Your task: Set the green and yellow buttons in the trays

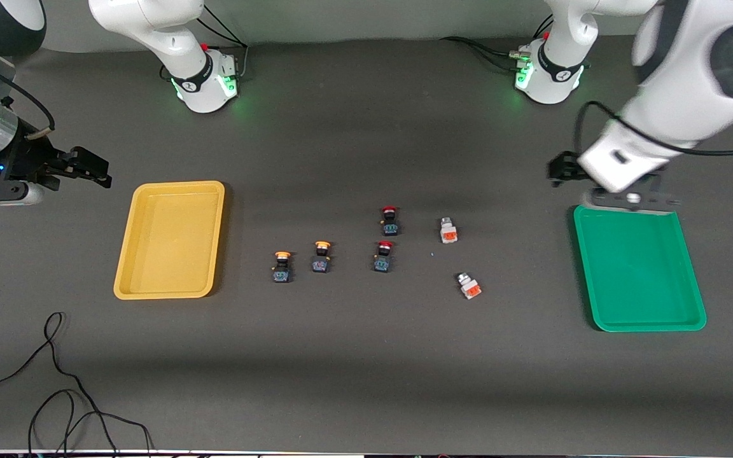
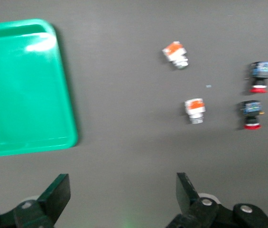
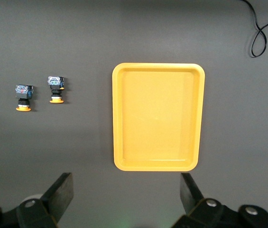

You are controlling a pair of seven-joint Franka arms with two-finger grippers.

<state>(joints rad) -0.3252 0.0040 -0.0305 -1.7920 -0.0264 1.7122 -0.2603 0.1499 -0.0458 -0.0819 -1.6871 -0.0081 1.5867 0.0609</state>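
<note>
On the dark grey table, four small yellow-capped and orange-and-white push-button switches lie between the shallow yellow plastic tray and green plastic tray; left gripper and right gripper hover, fingers apart.

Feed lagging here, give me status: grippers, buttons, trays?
Left gripper open, over green tray's rim. Right gripper open, beside yellow tray. Both trays hold nothing; yellow buttons and white buttons on table between them, red buttons too.

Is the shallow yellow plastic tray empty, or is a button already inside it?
Empty. The shallow yellow plastic tray shows only its bare floor in both views.
</note>
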